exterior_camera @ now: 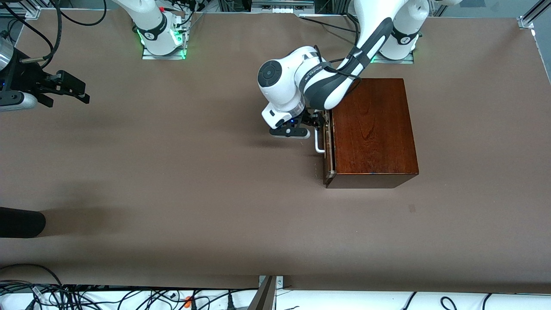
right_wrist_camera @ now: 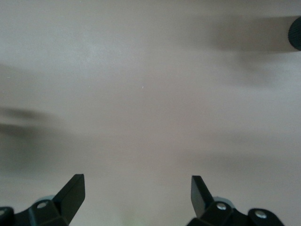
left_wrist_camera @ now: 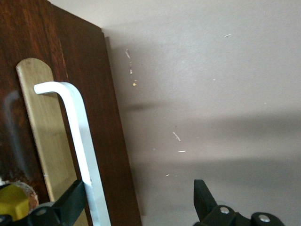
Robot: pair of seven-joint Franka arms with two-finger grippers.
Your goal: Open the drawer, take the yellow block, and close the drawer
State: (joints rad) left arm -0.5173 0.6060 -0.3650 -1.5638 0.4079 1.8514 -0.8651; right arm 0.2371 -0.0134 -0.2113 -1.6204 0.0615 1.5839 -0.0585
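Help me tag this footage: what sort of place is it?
Probably a robotics lab: two arms bolted to a brown-covered table, loose cables along its edge, and a lone wooden box as test prop.

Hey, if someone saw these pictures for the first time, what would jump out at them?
The dark reddish-brown wooden box stands out on the brown table, toward the left arm's end. The left gripper is at its drawer, fingers open, one finger against the white handle. The right gripper waits open over bare table at the right arm's end.
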